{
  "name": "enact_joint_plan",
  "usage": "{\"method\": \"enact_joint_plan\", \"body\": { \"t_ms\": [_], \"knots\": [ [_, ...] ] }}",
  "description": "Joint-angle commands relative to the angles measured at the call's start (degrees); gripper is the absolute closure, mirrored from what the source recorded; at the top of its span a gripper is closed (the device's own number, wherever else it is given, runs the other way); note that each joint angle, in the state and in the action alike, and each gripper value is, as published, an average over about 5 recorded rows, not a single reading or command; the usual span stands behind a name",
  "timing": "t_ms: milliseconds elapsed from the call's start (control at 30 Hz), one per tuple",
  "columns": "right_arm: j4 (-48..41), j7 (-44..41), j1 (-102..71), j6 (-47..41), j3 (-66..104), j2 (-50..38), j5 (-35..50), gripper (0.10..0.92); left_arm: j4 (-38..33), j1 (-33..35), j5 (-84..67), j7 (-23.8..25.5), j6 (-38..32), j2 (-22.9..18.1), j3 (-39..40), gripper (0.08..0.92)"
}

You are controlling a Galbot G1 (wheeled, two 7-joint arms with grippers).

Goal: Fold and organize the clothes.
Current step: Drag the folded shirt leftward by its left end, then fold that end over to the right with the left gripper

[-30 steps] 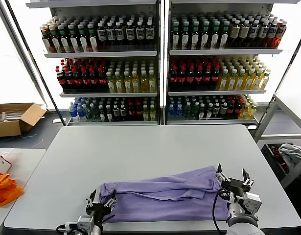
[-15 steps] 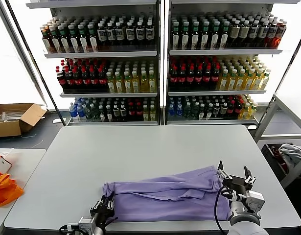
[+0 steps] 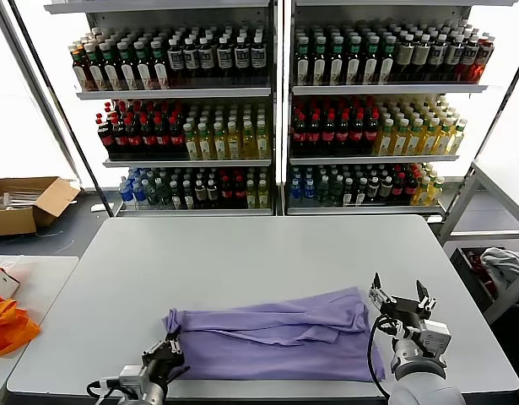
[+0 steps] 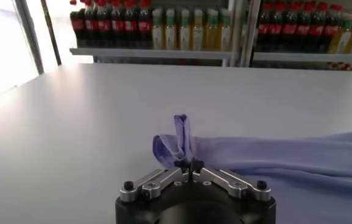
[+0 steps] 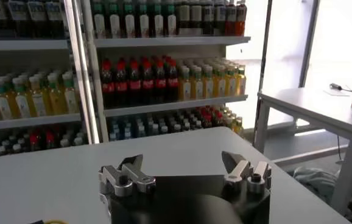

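Lavender T-shirt [image 3: 280, 333] lies bunched lengthwise on the near part of the grey counter [image 3: 242, 253], between both pincers. Left pincer [image 4: 189, 163] clamped tight on the shirt's left end, fabric pinched upward. Right pincer [image 3: 399, 297] wide apart, holding nothing, just beside the shirt's right end.

— What carries the scene? 
— A pale grey table [image 3: 242, 261] with rounded corners, standing before shelves of bottled drinks.

— And what lies on it? 
— One lavender T-shirt [image 3: 276, 342], bunched into a long, creased band along the table's 6 o'clock edge, running from about 7 o'clock towards 5 o'clock. In the left wrist view the T-shirt [image 4: 273, 159] rests on the table [image 4: 103, 122] with one end pinched up into a small upright fold.
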Motion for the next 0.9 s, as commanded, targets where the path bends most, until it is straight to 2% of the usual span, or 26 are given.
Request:
{"method": "enact_joint_plan", "body": {
  "t_ms": [33,133,267,367,467,600,900],
  "knots": [
    [-0.6,0.2,1.4,-0.5,-0.2,-1.0,1.5,0.203,-2.5,-0.2,-1.7,2.0,-0.9,3.8,-17.1,0.909],
    [-0.4,0.3,1.7,-0.5,-0.4,-0.8,1.6,0.203,-1.9,-0.1,-2.7,2.7,-1.2,6.8,-24.0,0.909],
    [0.0,0.2,1.5,-0.5,-0.7,-0.6,1.6,0.203,0.5,-0.5,-3.9,3.1,-1.1,13.2,-32.3,0.909],
    [-0.3,0.0,1.2,-0.3,-0.4,-0.7,1.7,0.203,1.9,-1.0,-4.8,3.2,-0.3,17.7,-37.0,0.909],
    [-0.6,-0.1,1.2,-0.1,0.1,-0.6,1.9,0.203,1.0,-1.1,-6.2,3.2,0.6,19.6,-39.0,0.909],
    [-0.6,-0.3,1.1,0.0,-0.1,0.4,1.3,0.203,-2.5,-0.4,-6.2,3.2,1.0,17.0,-34.8,0.909],
    [0.9,-1.2,-1.4,1.1,-0.6,3.0,-2.0,0.203,-5.1,-1.4,-2.1,2.1,1.1,6.9,-12.9,0.909]
  ]
}}
